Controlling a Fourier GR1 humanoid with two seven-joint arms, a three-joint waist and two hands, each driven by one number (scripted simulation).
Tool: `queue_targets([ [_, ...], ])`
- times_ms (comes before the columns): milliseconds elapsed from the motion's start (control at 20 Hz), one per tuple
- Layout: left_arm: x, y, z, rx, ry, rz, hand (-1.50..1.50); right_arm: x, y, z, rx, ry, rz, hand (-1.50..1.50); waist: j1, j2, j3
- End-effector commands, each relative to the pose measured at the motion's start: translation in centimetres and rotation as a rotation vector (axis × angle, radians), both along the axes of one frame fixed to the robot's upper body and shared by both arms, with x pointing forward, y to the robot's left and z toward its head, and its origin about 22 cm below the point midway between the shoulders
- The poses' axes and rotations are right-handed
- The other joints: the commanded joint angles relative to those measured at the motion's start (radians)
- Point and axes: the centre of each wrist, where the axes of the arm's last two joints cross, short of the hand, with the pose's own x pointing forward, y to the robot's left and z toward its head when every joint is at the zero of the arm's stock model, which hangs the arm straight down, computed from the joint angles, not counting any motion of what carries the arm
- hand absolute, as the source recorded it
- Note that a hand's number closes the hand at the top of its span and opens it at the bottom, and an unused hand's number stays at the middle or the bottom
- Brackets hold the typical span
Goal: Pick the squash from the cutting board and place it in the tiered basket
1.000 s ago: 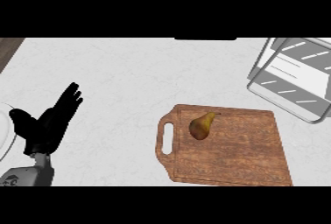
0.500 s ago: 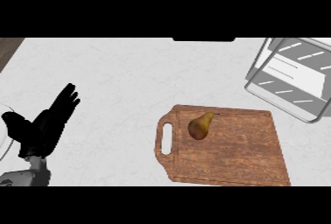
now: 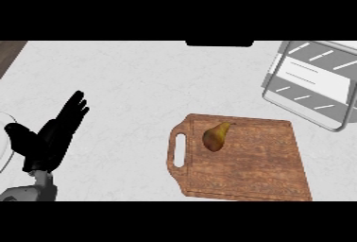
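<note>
A small yellow-brown squash lies on the upper left part of a wooden cutting board, near its handle slot. The tiered basket, a grey wire frame with pale shelves, stands at the upper right, just beyond the board's far corner. My left hand shows at the lower left, open with fingers straight and pointing up, well away from the board and touching nothing. My right hand does not show.
The white counter spreads between the hand and the board. A pale plate rim peeks in at the left edge beside my hand. A dark object sits at the counter's far edge.
The view has drifted slightly, so the board and basket sit a touch further left. My left hand has moved down and left a bit, still open.
</note>
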Motion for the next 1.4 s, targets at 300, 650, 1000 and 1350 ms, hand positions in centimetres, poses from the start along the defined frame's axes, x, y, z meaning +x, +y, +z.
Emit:
queue_targets([
  [300,0.1,0.6,0.6,-0.008,-0.001,-0.001,0.00,3.4,2.3,-6.5,0.096,-0.116,-0.017,-1.50,0.016,0.027,0.017],
  [650,0.2,-0.6,-0.2,0.005,-0.009,-0.019,0.00,5.6,3.7,-4.2,0.089,-0.132,-0.019,-1.50,0.025,0.031,0.017],
  [1000,-0.4,-1.0,-1.3,-0.003,0.003,-0.001,0.00,5.6,3.1,-2.9,0.390,-0.233,-0.044,-1.50,0.018,0.028,0.017],
  [1350,-1.4,0.4,-0.2,0.001,0.014,0.004,0.00,2.8,-2.4,-1.0,0.681,-0.382,-0.067,-1.50,0.005,0.022,0.018],
])
